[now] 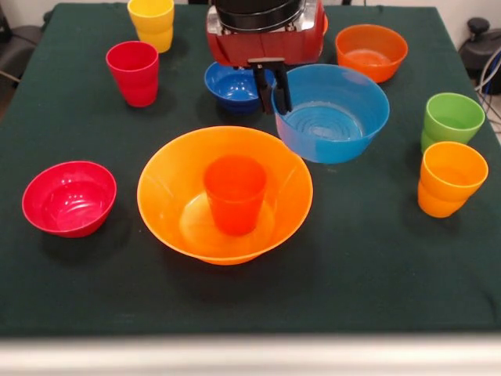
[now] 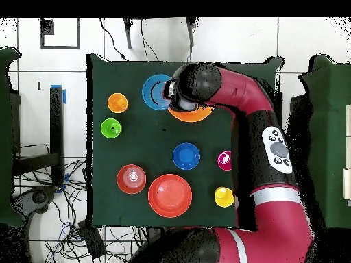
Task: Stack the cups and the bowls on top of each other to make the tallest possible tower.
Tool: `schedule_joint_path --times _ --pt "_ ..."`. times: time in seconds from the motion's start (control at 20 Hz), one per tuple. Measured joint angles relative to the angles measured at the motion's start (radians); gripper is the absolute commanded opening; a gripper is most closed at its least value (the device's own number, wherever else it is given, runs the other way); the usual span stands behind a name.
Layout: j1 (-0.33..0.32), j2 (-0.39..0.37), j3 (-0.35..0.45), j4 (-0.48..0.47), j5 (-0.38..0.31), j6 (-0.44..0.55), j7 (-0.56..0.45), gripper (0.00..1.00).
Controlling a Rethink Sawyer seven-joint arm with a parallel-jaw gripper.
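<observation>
Tower so far, nearest the viewer at the table's (image 1: pixel 368 290) middle: a large orange bowl (image 1: pixel 168 207) with a red cup (image 1: pixel 235 193) standing mouth up inside it. Level with it, a magenta bowl (image 1: pixel 69 197) sits well apart on one side and an orange cup (image 1: pixel 450 178) on the other, a green cup (image 1: pixel 452 121) just behind that.

Held in the air beside the large orange bowl is the light blue bowl (image 1: pixel 337 117). The claw (image 1: pixel 274 106) comes down on its rim, one finger inside and one outside, and looks clamped on that edge. Just behind sits a dark blue bowl (image 1: pixel 231 84). A crimson cup (image 1: pixel 133 73), a yellow cup (image 1: pixel 152 23) and a small orange bowl (image 1: pixel 371 51) stand farthest away.

Risks, as I judge them: gripped by one edge only, the light blue bowl may tilt or slip loose in transit. Set off centre on the red cup's narrow mouth, it could tip over or knock the cup sideways in the orange bowl.

No brand, label or readable writing shows on anything.
</observation>
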Motion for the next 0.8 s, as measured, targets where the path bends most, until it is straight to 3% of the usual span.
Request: schedule_joint_path --times 0.8 --pt "-0.028 0.022 0.039 -0.051 -0.034 0.022 0.000 0.00"
